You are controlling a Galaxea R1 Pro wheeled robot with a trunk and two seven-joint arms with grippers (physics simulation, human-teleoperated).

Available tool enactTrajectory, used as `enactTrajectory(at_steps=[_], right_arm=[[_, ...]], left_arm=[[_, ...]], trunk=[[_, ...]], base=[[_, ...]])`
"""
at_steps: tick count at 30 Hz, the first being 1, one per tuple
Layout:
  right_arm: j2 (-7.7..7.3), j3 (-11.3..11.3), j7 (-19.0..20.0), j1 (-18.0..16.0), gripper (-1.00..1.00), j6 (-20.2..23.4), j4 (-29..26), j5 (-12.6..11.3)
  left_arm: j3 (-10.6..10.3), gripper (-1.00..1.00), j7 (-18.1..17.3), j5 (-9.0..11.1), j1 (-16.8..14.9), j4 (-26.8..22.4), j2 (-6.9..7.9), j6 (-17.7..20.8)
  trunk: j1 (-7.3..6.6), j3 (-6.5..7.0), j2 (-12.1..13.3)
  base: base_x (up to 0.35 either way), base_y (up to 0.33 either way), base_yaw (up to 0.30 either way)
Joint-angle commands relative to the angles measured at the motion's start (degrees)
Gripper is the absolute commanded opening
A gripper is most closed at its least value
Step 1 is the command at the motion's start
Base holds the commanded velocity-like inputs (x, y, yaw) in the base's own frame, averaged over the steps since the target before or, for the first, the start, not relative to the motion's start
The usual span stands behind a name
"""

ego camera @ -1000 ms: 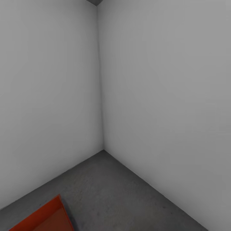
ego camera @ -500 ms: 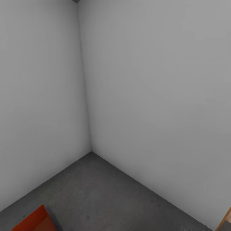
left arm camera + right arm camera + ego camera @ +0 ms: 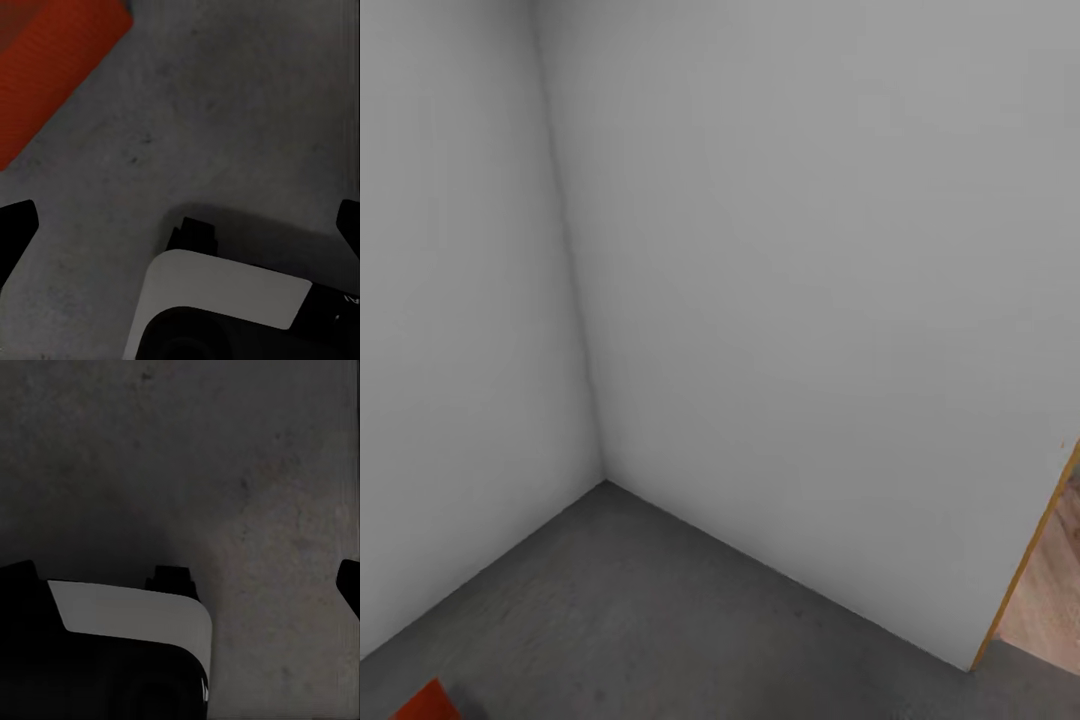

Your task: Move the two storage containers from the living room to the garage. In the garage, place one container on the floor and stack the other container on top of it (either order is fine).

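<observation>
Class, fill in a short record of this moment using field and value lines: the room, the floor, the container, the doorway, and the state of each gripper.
room: corner of two plain grey walls
floor: dark grey speckled concrete
container: red-orange corner at the head view's lower left edge; it lies on the concrete, apart from both grippers
doorway: wood-trimmed edge, light plank flooring beyond
left gripper: open, empty
right gripper: open, empty
</observation>
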Motion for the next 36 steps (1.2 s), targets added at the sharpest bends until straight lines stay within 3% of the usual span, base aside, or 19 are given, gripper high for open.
enactTrajectory(at_steps=[1,24,30,36], right_arm=[[0.05,0.47,-0.07,-0.07,1.00,-0.28,0.15,-0.49],[0.10,0.48,-0.07,-0.07,1.00,-0.25,0.20,-0.55],[0.22,0.47,-0.05,-0.07,1.00,-0.17,0.24,-0.63],[0.24,0.47,0.25,-0.07,1.00,-0.11,0.26,-0.72]], left_arm=[[-0.42,1.00,0.14,0.42,-0.03,-0.03,0.00,0.20],[-0.42,1.00,-0.12,0.41,-0.03,0.02,-0.05,0.20],[-0.37,1.00,-5.83,0.56,0.72,0.06,-0.11,0.28],[-0.40,1.00,-7.39,0.60,1.69,-0.02,0.04,0.21]], trunk=[[0.00,-0.06,-0.03],[0.00,-0.06,-0.03],[0.00,-0.06,-0.03],[0.00,0.00,-0.03]], base=[[0.000,0.000,-0.284],[0.000,0.000,-0.284],[0.000,0.000,-0.284],[0.000,0.000,-0.284]])
